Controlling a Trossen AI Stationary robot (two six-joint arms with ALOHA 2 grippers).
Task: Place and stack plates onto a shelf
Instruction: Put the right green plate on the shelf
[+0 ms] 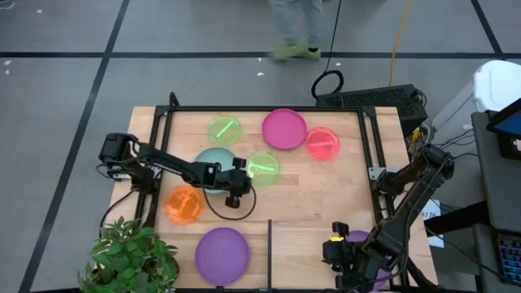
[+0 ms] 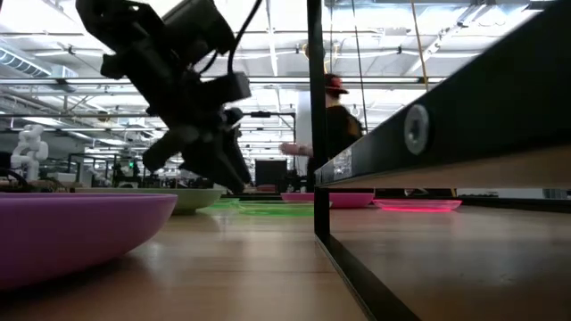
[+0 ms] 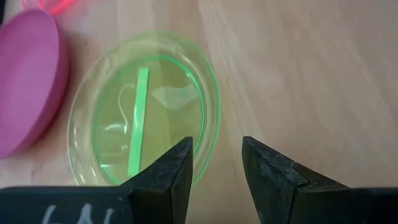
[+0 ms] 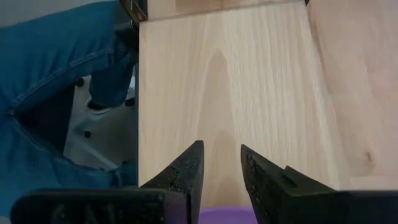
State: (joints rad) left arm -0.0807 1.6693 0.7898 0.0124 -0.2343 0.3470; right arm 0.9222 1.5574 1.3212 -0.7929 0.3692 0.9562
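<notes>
My left gripper (image 1: 242, 177) (image 3: 217, 152) is open, low over the table's middle. It stands astride the rim of a translucent green plate (image 1: 263, 167) (image 3: 146, 112), one finger over the plate's inside and one over bare wood; I see no touch. Its arm crosses a pale teal plate (image 1: 210, 159). My right gripper (image 1: 332, 251) (image 4: 221, 155) hangs open above the pale-wood shelf (image 1: 309, 252) at the near right. A purple plate (image 1: 359, 238) shows under that arm; a sliver of it (image 4: 224, 216) shows low between the fingers.
Flat on the table lie a second green plate (image 1: 224, 129), a magenta one (image 1: 284, 129), a red-pink one (image 1: 322, 142), an orange one (image 1: 183, 203) and a purple one (image 1: 221, 254). A black divider bar (image 1: 269, 244) edges the shelf. A plant (image 1: 130, 256) stands near left. A person's leg (image 4: 56, 81) shows beside the table.
</notes>
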